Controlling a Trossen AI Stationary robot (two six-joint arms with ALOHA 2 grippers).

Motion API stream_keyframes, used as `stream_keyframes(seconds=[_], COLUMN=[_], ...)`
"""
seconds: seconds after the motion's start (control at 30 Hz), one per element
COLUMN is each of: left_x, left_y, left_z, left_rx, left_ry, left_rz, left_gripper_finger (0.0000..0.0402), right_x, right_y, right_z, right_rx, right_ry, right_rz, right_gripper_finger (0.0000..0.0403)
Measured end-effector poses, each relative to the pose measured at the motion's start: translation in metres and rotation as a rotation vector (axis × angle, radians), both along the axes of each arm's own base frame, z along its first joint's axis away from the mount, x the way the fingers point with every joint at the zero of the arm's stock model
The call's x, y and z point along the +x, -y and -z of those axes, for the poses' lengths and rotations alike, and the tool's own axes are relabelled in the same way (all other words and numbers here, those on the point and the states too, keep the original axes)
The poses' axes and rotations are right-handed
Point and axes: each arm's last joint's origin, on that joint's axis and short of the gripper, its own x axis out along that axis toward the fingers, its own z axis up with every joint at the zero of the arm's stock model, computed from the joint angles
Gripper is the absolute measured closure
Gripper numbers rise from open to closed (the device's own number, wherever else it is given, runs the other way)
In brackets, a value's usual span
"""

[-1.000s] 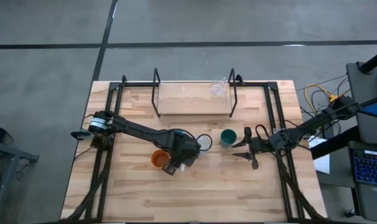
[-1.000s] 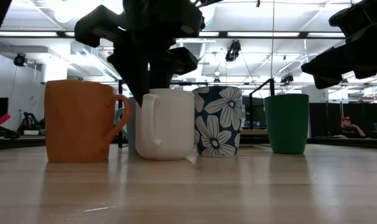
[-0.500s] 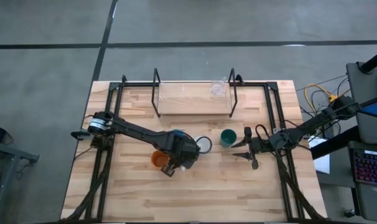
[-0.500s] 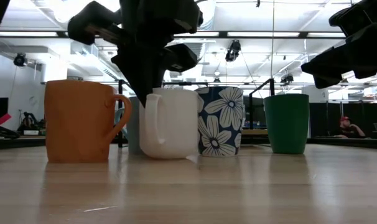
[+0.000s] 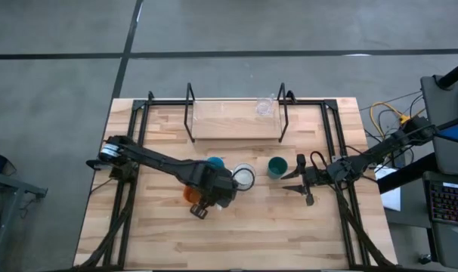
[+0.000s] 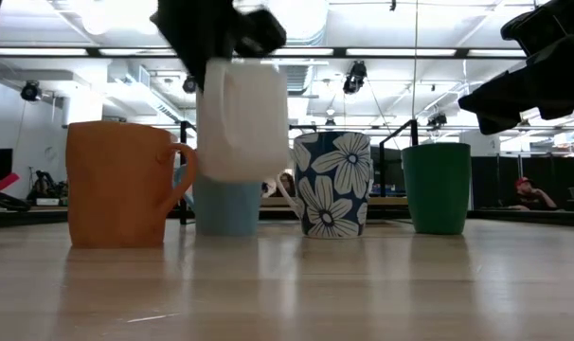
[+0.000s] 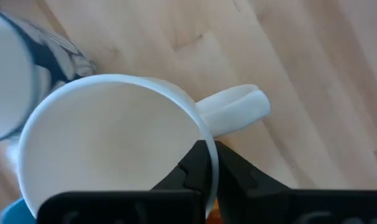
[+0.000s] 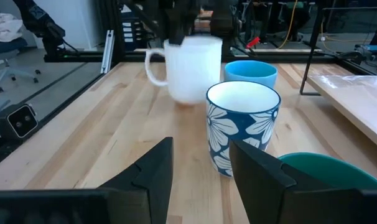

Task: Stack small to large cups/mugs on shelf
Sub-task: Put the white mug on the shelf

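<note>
Lifted clear of the tabletop (image 5: 236, 242) since a second ago, the plain white mug (image 6: 242, 118) now hangs in the left gripper (image 7: 206, 163), whose fingers are clamped on its rim — one inside, one outside, handle sticking out to the side. I see bare light wood planking nearest the low camera. On it stand, in a rough row, the orange mug (image 6: 121, 185), the light blue cup (image 6: 226, 204) under the raised mug, the blue-and-white flowered mug (image 6: 331, 184) and the dark green cup (image 6: 438, 187). From above, the left arm covers part of the orange mug and part of the light blue cup. The right gripper (image 8: 200, 163) waits just beside the dark green cup, fingers parted and holding nothing. Farther back, the shelf (image 5: 233, 119) sits at the table's far edge, with the clear glass cup (image 5: 265, 107) near its right post — faint, hard to make out against the board. Beyond is grey floor with dark lines; the low view shows a ceiling with strip lights and dim equipment I cannot identify.
</note>
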Motion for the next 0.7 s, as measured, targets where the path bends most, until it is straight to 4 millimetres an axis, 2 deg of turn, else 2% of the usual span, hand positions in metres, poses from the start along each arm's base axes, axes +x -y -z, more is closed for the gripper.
stream_keyframes(seconds=[0.2, 0.33, 0.47, 0.7], left_x=[-0.012, -0.013, -0.012, -0.019], left_y=[-0.013, -0.031, -0.058, -0.118], left_z=[-0.041, -0.066, -0.091, -0.13], left_rx=[0.001, 0.065, 0.11, 0.171], left_ry=[0.087, 0.162, 0.221, 0.299], left_rz=[0.005, 0.007, -0.022, -0.146], left_gripper_finger=[0.0401, 0.0401, 0.0401, 0.0401], right_x=[0.0, 0.0, 0.0, 0.0], right_y=[0.0, 0.0, 0.0, 0.0], right_z=[0.0, 0.0, -0.001, -0.001], right_rx=[-0.001, -0.005, -0.004, -0.005], right_ry=[0.0, 0.004, 0.008, 0.008], right_rz=[0.0, 0.0, -0.001, -0.001], right_gripper_finger=[0.0252, 0.0252, 0.0252, 0.0252])
